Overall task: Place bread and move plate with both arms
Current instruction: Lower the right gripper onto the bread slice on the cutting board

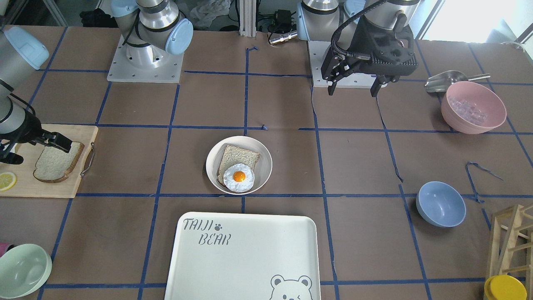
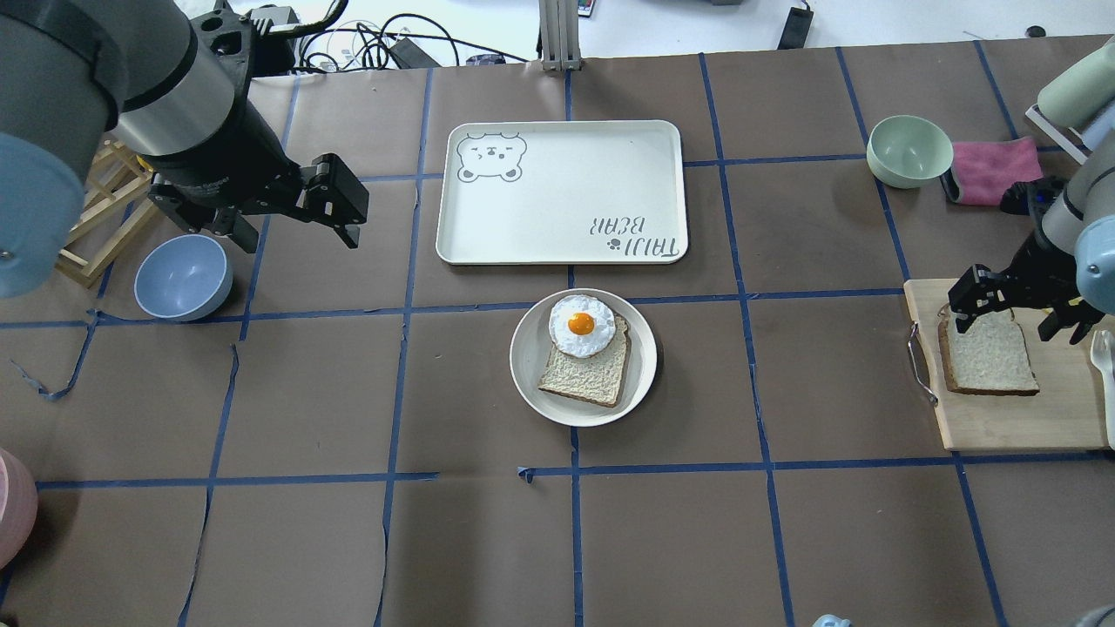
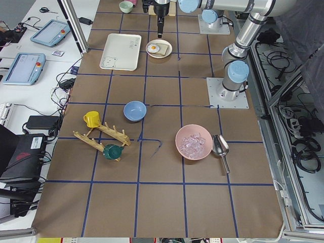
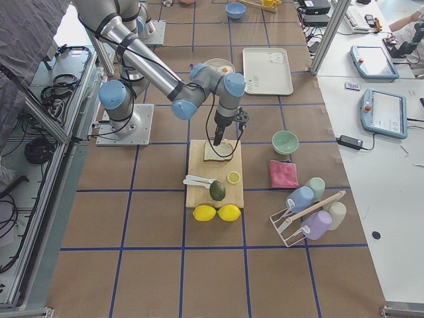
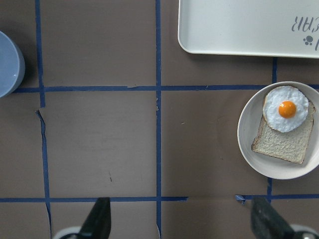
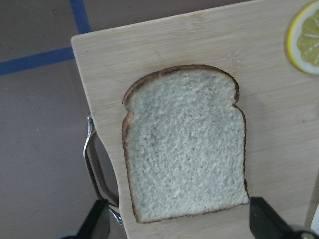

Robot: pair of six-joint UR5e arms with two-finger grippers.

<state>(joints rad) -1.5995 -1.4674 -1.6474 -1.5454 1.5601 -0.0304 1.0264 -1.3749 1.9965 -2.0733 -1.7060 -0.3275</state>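
Observation:
The thick bread (image 1: 56, 164) lies flat on the wooden cutting board (image 1: 46, 185); it also shows in the overhead view (image 2: 989, 353) and the right wrist view (image 6: 184, 144). My right gripper (image 2: 1010, 318) is open just above it, one finger on each side (image 6: 182, 224). The cream plate (image 1: 211, 163) sits mid-table (image 2: 525, 370) and holds a thinner slice topped by a fried egg (image 1: 238, 177). My left gripper (image 1: 353, 89) is open and empty, high above the table left of the plate (image 5: 246, 134).
The white TAIJI BEAR tray (image 2: 562, 192) lies just beyond the plate. A blue bowl (image 2: 183, 277) sits under my left arm. A mint bowl (image 2: 908, 150) and pink cloth (image 2: 993, 170) are near the board. A pink bowl (image 1: 473, 107), scoop and lemon slice (image 1: 7, 181) also show.

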